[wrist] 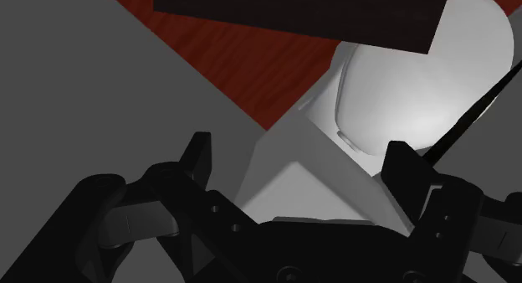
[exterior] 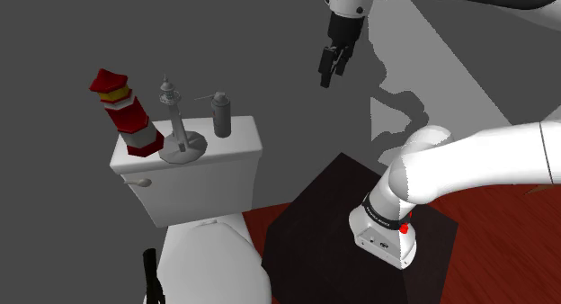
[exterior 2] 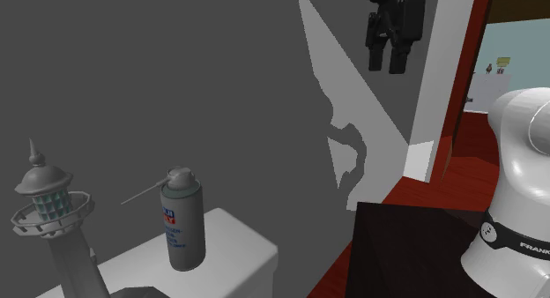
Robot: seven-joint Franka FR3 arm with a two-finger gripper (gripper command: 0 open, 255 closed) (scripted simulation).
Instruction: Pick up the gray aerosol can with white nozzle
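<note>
Three things are carried in a row on a white toilet tank lid (exterior: 243,134). A red-and-white lighthouse figure (exterior: 126,118) is set at the shoulder view's left end, a grey tower model (exterior: 175,122) on a round base in the middle, and the spray can (exterior: 220,115) at the right end. Tower and can are stood near each other, not touching. The tower is on the can's side away from the claw (exterior: 328,77). A closed white toilet seat (exterior: 211,257) is seen below the tank, with a black stick-like item (exterior: 151,275) beside it. At the right a dark box stand (exterior: 315,212) is set on red wood floor (exterior: 503,257).

Can: upright, grey body, rounded grey cap. A label with blue and red print is seen on it, and a thin pale straw is stuck out sideways from the top, toward the tower.

The claw is hung high in the air by the grey wall, well apart from the can, up and to the shoulder view's right of it. Its fingers are spread and nothing is gripped between them.
</note>
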